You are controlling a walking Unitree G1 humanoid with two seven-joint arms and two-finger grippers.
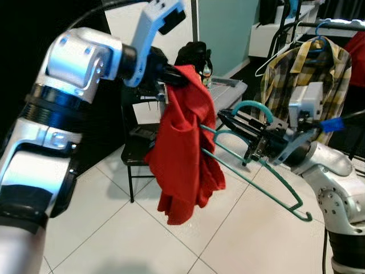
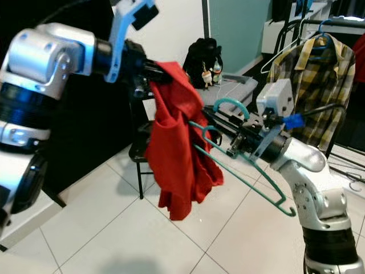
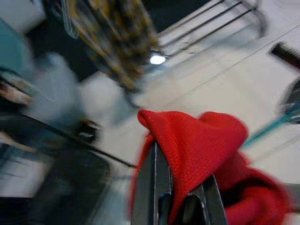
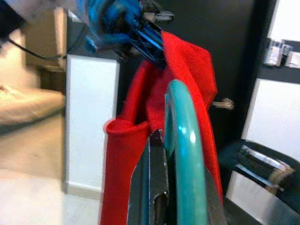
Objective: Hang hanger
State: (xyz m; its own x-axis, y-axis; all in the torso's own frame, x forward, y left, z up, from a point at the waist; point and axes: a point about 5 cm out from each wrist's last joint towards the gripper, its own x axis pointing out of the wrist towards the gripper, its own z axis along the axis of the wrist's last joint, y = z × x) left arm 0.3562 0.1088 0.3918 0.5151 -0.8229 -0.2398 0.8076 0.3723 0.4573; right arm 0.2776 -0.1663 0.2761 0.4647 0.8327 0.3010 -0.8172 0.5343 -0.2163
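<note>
Teal plastic, the hanger (image 1: 256, 171) sits at centre right of the left eye view, its long axis slanting from the red garment (image 1: 185, 148) at mid-frame down to the lower right, where its free end turns up in a small tip. Its hook curls up just above the right gripper (image 1: 242, 130), whose black fingers are clamped on the hanger's neck; in the right wrist view the teal hook (image 4: 185, 154) rises directly between those fingers with red cloth right behind it. One arm of the hanger has gone into the garment; the other stands bare.

The left gripper (image 1: 171, 77), in the upper middle of the frame, is pinched on the garment's top edge, and the cloth hangs from it in a loose bunch. The left wrist view shows red fabric (image 3: 197, 154) folded over and between its fingers.

The relation that matters: the garment lies toward the left of the frame from the right gripper, along the hanger's own axis, so seating it further probably means pushing along that slant while the left gripper holds the cloth up.

Beyond them, at the upper right, a plaid shirt (image 1: 305, 74) hangs on a clothes rail (image 1: 342, 24), well apart from both grippers. A black chair (image 1: 134, 148) stands behind the garment on the white tiled floor (image 1: 114, 228).
</note>
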